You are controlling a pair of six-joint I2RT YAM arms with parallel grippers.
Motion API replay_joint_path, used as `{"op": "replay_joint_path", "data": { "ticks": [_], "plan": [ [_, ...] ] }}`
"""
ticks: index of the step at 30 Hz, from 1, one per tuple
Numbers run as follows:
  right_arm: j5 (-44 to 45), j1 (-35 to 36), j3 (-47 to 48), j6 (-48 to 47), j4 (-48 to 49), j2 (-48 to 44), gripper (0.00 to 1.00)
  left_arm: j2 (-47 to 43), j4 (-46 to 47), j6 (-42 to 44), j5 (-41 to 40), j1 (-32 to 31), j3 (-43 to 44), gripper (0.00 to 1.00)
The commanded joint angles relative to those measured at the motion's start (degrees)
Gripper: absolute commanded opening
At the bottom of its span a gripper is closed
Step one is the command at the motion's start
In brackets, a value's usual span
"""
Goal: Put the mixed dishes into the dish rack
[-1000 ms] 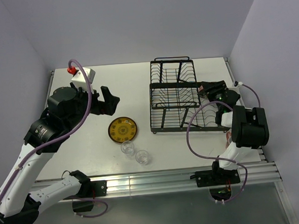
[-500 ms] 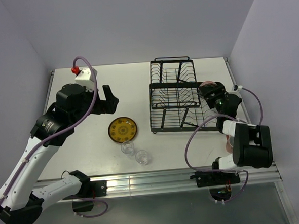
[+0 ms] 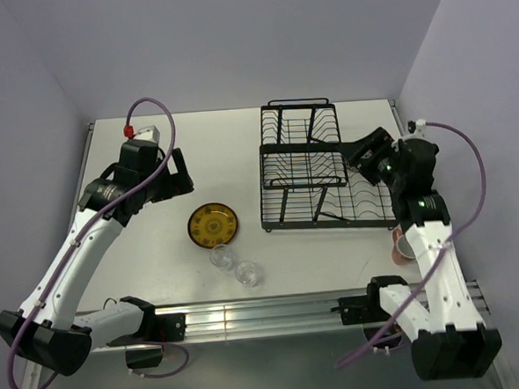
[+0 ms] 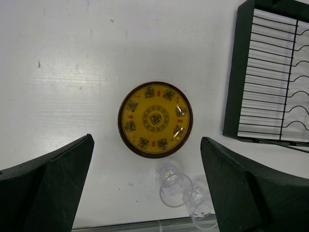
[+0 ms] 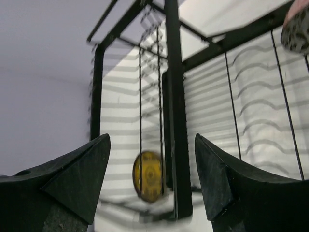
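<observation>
The yellow-orange plate (image 3: 213,225) lies flat on the table, left of the black dish rack (image 3: 302,148). Two clear tumblers (image 3: 221,256) (image 3: 247,272) stand just in front of the plate. My left gripper (image 3: 181,171) hangs open and empty above the table, left of and behind the plate. The left wrist view looks down on the plate (image 4: 155,119), with the tumblers (image 4: 175,186) and the rack (image 4: 270,72). My right gripper (image 3: 363,148) is open and empty at the rack's right side. The patterned bowl (image 3: 403,244) sits in the right end of the rack, partly hidden by the right arm.
The right wrist view looks through the rack's bars (image 5: 173,96) at the plate (image 5: 149,175), with the bowl's edge (image 5: 297,29) at top right. The open gripper (image 5: 151,140) frames that view. Side walls stand close on the left and right of the white table (image 3: 212,136).
My right arm has risen and straightened, and its gripper has swung to the rack's right edge. My left gripper has drawn back a little to the left. The dishes have not moved.
</observation>
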Motion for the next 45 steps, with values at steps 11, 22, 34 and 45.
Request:
{"op": "replay_joint_path", "data": {
  "ticks": [11, 22, 34, 45],
  "plan": [
    [-7.31, 0.13, 12.67, -8.11, -34.20, -16.97, 0.77, 7.10, 3.57, -16.31, 11.95, 4.83, -9.81, 0.97],
    [-11.95, 0.13, 18.39, -13.39, -41.15, -18.82, 0.77, 2.46, 14.46, -22.63, 13.01, 8.61, -24.75, 0.86],
    [-11.97, 4.33, 20.23, -15.32, -41.85, -20.93, 0.77, 10.69, 27.13, -25.19, 17.58, 8.78, -33.03, 0.78],
    [-10.39, 5.93, 20.23, -16.29, -41.42, -20.93, 0.77, 13.25, 36.26, -29.67, 19.33, 8.87, -40.31, 0.66]
  ]
}}
